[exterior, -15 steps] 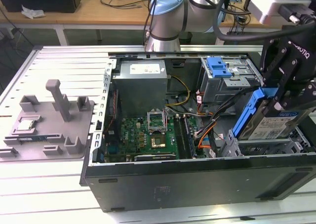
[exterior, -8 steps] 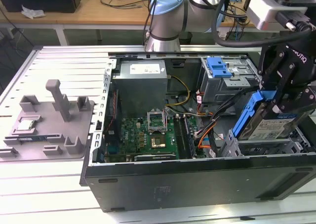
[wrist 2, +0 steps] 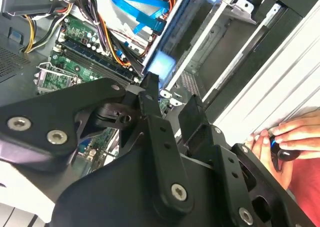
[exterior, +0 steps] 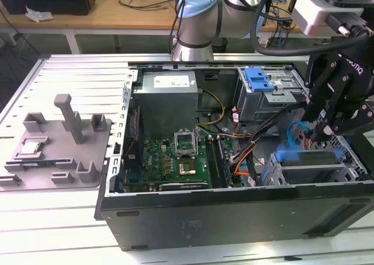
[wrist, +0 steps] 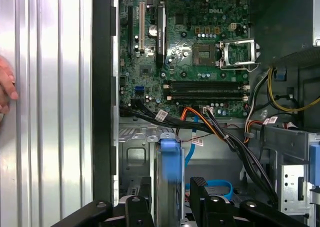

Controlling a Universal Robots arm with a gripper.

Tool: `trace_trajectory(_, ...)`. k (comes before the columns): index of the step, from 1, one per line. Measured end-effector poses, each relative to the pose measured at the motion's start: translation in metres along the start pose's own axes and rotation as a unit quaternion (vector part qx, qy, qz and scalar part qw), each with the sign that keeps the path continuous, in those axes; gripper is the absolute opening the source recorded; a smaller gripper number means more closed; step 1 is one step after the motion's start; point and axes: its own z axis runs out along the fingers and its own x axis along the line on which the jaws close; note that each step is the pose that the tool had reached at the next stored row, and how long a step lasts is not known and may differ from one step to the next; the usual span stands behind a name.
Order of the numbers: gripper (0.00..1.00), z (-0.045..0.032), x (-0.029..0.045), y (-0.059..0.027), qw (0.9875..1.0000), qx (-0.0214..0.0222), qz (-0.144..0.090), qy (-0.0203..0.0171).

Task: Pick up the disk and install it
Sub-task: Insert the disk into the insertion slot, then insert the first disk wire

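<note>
- Gripper [wrist 2: 171, 91]: nearest item. It hangs nose-down over the corner of the case [exterior: 234, 218] at the exterior view's right. Its fingers [wrist 2: 152, 112] stand a little apart, and circuit board shows through the gap in the second wrist view. We judge that the disk is pinched by its carrier between the fingertips.
- Disk [wrist: 169, 167]: stands on edge in its blue carrier inside the case. It is in a slot of the drive cage [exterior: 315, 174], directly beneath the gripper, with its blue end proud of the cage.
- Step in hand, as we judge it: installing. The pick-up is done and the disk has entered the case, but it does not look fully home. Seating it calls for a straight push along the cage rails, with the carrier kept square.
- Blue data cable [wrist 2: 135, 2]: loops inside the case just beside the cage. We rate it a snag risk.
- Motherboard [wrist: 200, 47]: lies on the case floor, mid-case.
- Blue latch with grey cage [exterior: 260, 81]: sits at the case's far corner, apart from the gripper.
- Worktop [exterior: 58, 218]: carries the case. A grey fixture [exterior: 64, 142] sits right beside the case, toward the exterior view's left.
- Person's hand [wrist 2: 295, 134]: rests on the worktop just outside the case wall.
</note>
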Motion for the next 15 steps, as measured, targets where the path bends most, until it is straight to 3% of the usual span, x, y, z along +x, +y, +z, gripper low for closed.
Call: trace_trajectory(15,0.44,0.0006,0.0000,0.0000,1.0000,0.0000,0.000,-0.0001)
